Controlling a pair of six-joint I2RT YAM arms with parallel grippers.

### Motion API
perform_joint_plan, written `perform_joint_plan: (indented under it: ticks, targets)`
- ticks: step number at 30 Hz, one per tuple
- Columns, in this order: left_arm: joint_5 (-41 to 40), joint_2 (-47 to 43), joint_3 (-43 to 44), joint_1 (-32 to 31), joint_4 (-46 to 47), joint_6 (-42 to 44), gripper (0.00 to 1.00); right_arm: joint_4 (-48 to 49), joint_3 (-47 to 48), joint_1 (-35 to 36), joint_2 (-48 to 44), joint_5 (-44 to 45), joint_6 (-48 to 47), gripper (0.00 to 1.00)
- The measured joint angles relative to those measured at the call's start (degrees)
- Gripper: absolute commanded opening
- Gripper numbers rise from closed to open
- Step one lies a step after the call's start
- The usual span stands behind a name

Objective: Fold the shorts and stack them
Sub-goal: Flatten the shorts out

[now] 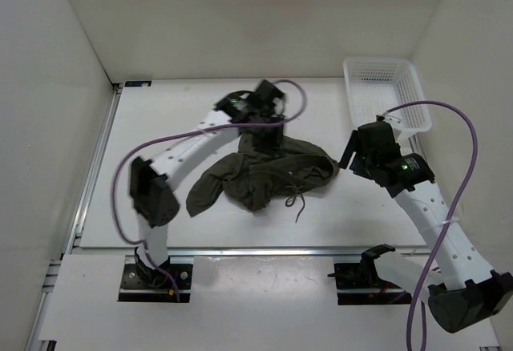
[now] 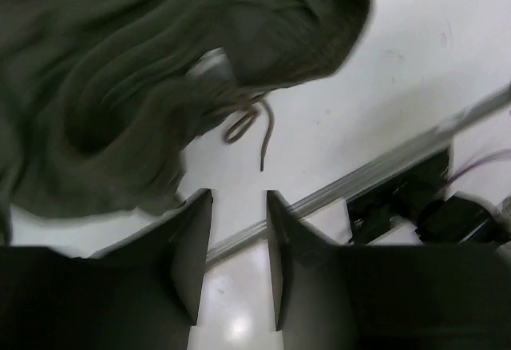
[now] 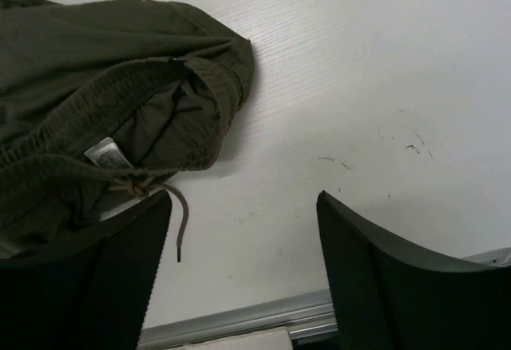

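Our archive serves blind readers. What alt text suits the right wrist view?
Crumpled olive shorts lie at upper left on a white table, waistband label and drawstring showing. Below, the right tool stands open, its dark fingers holding nothing.

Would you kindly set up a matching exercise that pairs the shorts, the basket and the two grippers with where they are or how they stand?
Column one:
1. shorts
2. white mesh basket
3. left gripper
4. right gripper

Column two:
A. jaws wide apart over the tabletop
B. crumpled in a heap at mid-table
C. at the far right corner of the tabletop
D. jaws only a little apart, nothing between them

Pairs: 1-B, 2-C, 3-D, 4-A.
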Motion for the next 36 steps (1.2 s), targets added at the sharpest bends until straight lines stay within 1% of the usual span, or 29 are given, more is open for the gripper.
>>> perform_joint_plan:
  ticks: [1,2,4,7,8,10,11,12,13,14,15,18,20,23,26,27,29,30,31,32,33,34,35,36]
  targets:
    - [-1.2,-4.7,-4.3,1.7,0.2,-0.4,0.10,0.0,0.0,0.1,0.5,-0.3,-0.3,0.74]
    - [-2.8,-10.1,-9.5,3.4,1.2,-0.3,0.10,0.2,0.0,0.5,1.2,-0.8,-0.7,0.74]
    - [-5.7,-19.9,-16.8,6.8,0.9,-1.0,0.10,0.8,-0.2,2.4,2.8,-1.8,-1.3,0.73]
    - [-8.9,-33.1,-27.7,9.6,2.0,-3.8,0.11,2.6,-0.2,9.2,6.7,-3.5,-1.4,0.74]
    - [-9.3,-36.2,-30.9,10.2,2.1,-4.8,0.15,3.4,-0.1,12.0,8.5,-4.1,-1.1,0.75]
    - [-9.5,-41.7,-38.8,12.0,2.9,-6.9,0.32,4.7,0.7,17.6,12.6,-5.5,-0.5,0.81]
    - [-9.3,-43.6,-42.9,13.3,3.3,-8.1,0.46,5.8,1.3,20.3,15.0,-6.5,0.1,0.87]
    - [-8.9,-45.2,-47.0,14.8,4.2,-8.9,0.79,6.7,2.0,22.6,17.5,-7.4,0.6,0.90]
    - [-8.2,-46.3,-51.1,16.5,4.1,-9.7,0.89,7.3,2.8,24.8,19.8,-8.0,1.1,0.93]
    - [-7.6,-46.9,-54.9,18.3,4.3,-11.3,0.97,8.0,4.0,27.2,22.5,-8.7,1.7,0.93]
    - [-7.2,-47.0,-58.2,19.7,4.5,-12.3,1.00,8.2,5.2,29.0,25.1,-9.1,2.1,0.93]
    - [-5.7,-47.0,-65.5,22.0,5.5,-15.5,1.00,9.2,9.1,33.4,31.9,-9.5,3.3,0.93]
    - [-4.8,-47.2,-68.8,23.3,7.0,-17.1,0.96,9.5,11.7,35.0,35.5,-9.7,3.8,0.93]
    - [-4.0,-46.2,-71.5,25.4,9.7,-18.8,0.96,9.9,15.2,35.4,39.7,-9.8,4.6,0.84]
    - [-3.4,-41.9,-71.9,27.1,13.0,-19.2,0.91,10.3,19.3,35.3,44.9,-8.8,5.6,0.56]
    - [-3.3,-40.0,-71.9,27.4,13.9,-19.2,0.85,10.4,20.2,35.3,46.3,-8.4,6.0,0.35]
    - [-3.2,-35.9,-71.5,27.9,15.0,-18.7,0.74,10.4,21.2,35.1,48.8,-7.6,6.8,0.17]
    - [-3.2,-34.0,-71.2,28.0,15.7,-18.5,0.66,10.3,21.2,35.0,49.5,-7.1,7.3,0.04]
    - [-3.3,-32.5,-70.9,28.2,16.0,-18.3,0.52,10.0,21.2,34.9,49.8,-6.8,7.6,0.00]
    - [-3.3,-31.1,-70.4,28.4,16.0,-18.0,0.44,9.5,21.2,34.7,49.9,-6.4,8.0,0.00]
    - [-3.3,-29.9,-69.7,28.6,16.2,-17.7,0.39,9.1,21.2,34.6,49.6,-5.8,8.2,0.00]
    - [-3.4,-28.6,-68.9,28.7,16.3,-17.2,0.31,8.9,21.2,34.4,49.2,-5.4,8.4,0.00]
    - [-3.5,-27.4,-68.0,28.7,16.5,-16.8,0.18,8.7,21.1,34.2,48.5,-4.9,8.6,0.00]
    - [-3.5,-26.3,-67.1,28.8,16.8,-16.4,0.12,8.2,21.1,33.9,47.5,-4.3,8.8,0.00]
